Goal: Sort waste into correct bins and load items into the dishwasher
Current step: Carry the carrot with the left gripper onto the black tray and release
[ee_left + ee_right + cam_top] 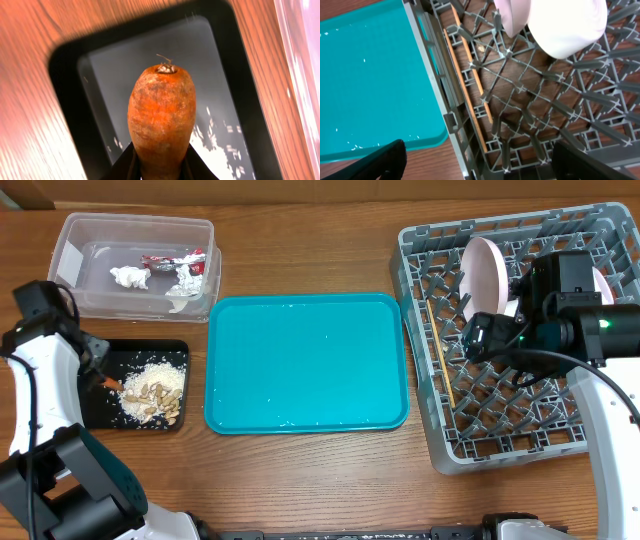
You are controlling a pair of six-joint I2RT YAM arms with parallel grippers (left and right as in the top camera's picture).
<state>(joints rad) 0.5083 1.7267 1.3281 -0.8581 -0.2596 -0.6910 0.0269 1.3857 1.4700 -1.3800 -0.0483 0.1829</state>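
From overhead, the left gripper (100,370) sits over the black tray (95,408), a speck of orange carrot (110,383) at its tip beside the rice scraps (150,392). The snack wrapper (176,262) and tissue (130,277) lie in the clear tub (70,235). The teal tray (305,360) is between the tub and the dish rack (500,438), where the right gripper (472,342) hovers near the plate (485,272); how its jaws stand cannot be told here. The left wrist view shows what overhead cannot: the fingers (125,169) clamped on the carrot's lower end, stem end outward, above the tray floor. The right wrist view shows that gripper's fingers (382,161) spread wide and empty above the chopsticks (467,85) lying in the rack, with a bowl (567,25) beyond.
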